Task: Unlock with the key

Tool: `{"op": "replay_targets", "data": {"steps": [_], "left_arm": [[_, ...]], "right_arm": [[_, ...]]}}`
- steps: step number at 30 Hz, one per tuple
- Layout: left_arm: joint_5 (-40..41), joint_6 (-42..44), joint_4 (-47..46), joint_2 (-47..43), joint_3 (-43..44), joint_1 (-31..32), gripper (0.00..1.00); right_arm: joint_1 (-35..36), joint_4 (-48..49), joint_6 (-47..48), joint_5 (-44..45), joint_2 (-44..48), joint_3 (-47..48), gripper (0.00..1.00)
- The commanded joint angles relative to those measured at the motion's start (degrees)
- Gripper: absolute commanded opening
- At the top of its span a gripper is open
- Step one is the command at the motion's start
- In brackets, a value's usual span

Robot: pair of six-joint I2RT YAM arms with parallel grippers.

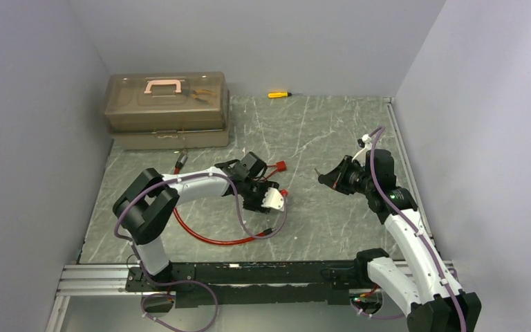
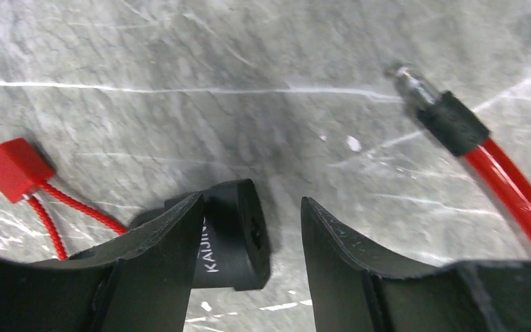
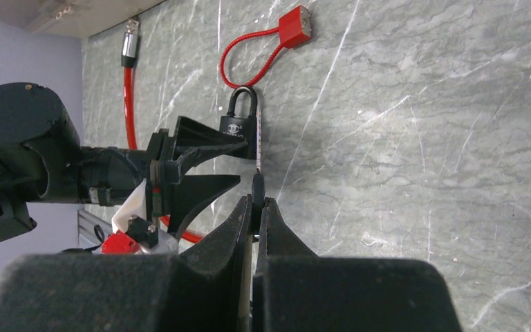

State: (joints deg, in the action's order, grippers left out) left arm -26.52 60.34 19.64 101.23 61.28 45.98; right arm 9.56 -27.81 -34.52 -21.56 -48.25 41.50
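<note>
The left claw (image 2: 252, 204) is spread, the black padlock (image 2: 231, 238) touching one finger on the grey marbled counter (image 1: 332, 124). The right claw (image 3: 258, 204) pinches a thin metal key (image 3: 256, 184).

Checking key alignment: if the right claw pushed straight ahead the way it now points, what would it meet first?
Probably the black padlock at the open left claw, just ahead of the gripped key; depth is unclear.

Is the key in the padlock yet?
Out. The small metal key is pinched in the right gripper, apart from the black padlock.
</note>
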Motion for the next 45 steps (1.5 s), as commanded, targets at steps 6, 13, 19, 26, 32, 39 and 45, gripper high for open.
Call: {"op": "replay_targets", "data": {"steps": [6, 13, 19, 26, 32, 39, 45], "left_arm": [[-2.1, -4.6, 10.1, -2.8, 0.7, 0.4, 0.67], [-1.4, -3.3, 13.0, -1.2, 11.8, -3.3, 0.74], [-0.7, 3.8, 13.8, 2.7, 17.1, -8.4, 0.73], [1.6, 4.4, 5.5, 4.7, 14.3, -5.4, 0.71], [6.5, 4.5, -1.8, 6.9, 12.4, -2.8, 0.71], [7.9, 6.8, -3.9, 8.7, 12.1, -2.7, 0.7], [8.2, 9.1, -4.0, 6.7, 8.1, -3.3, 0.71]], "right_arm": [[-0.2, 0.4, -0.3, -0.6, 1.3, 1.4, 0.0], [-0.2, 0.6, -0.5, -0.7, 1.2, 1.1, 0.0], [-0.2, 0.5, -0.3, -0.4, 1.5, 1.1, 0.0], [-0.2, 0.7, -0.7, -0.4, 1.5, 0.9, 0.0], [-0.2, 0.8, -0.8, -0.4, 1.7, 0.9, 0.0], [-0.1, 1.1, -0.9, -0.7, 1.7, 0.8, 0.0], [-0.2, 0.8, -0.6, -0.6, 1.8, 1.3, 0.0]]}}
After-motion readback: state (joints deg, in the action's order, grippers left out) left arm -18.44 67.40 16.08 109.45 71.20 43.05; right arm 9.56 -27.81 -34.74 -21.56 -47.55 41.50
